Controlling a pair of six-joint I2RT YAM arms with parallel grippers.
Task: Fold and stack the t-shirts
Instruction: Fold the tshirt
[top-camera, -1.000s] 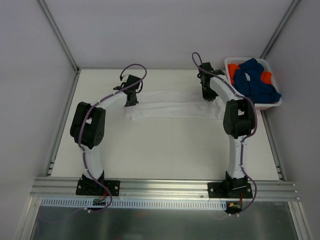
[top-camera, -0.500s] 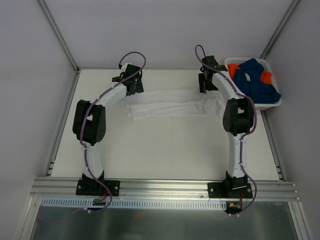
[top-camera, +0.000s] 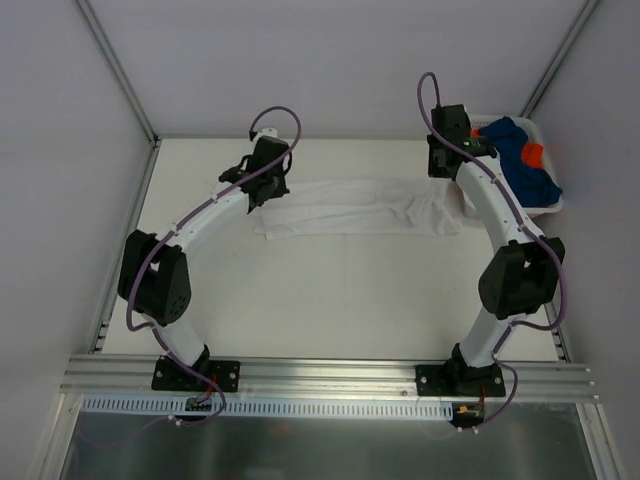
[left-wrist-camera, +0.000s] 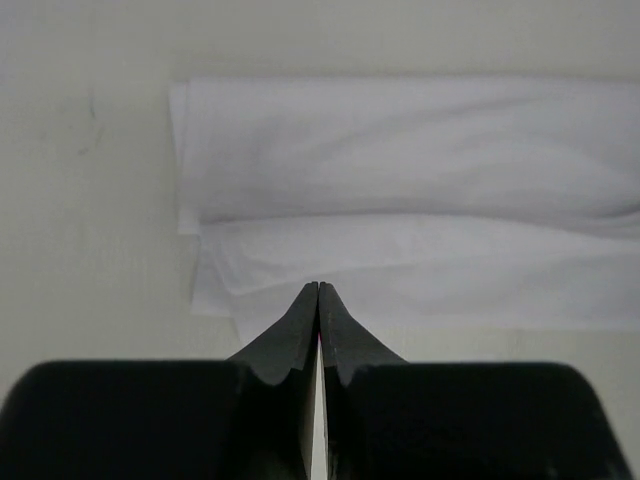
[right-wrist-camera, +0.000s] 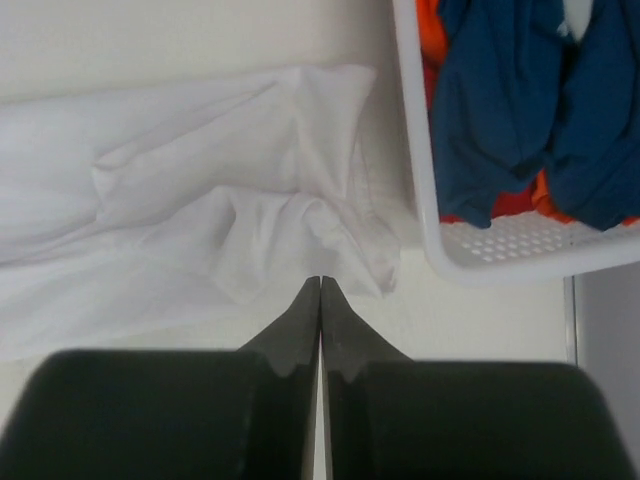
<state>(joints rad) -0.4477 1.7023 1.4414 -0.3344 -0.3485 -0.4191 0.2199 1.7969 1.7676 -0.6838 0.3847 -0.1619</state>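
Note:
A white t-shirt lies on the table as a long strip folded lengthwise, its right end crumpled. It also shows in the left wrist view and the right wrist view. My left gripper is shut and empty above the shirt's left end, its tips over the near edge. My right gripper is shut and empty above the crumpled right end. Dark blue shirts and an orange shirt lie heaped in the basket.
A white plastic basket stands at the back right corner, close beside the shirt's right end. The white table is bounded by metal rails on the left, right and front. Grey walls stand behind and at the sides.
Both grippers have lifted off the white shirt and moved toward the back. The right arm has swung right toward the basket. The shirt stays on the table.

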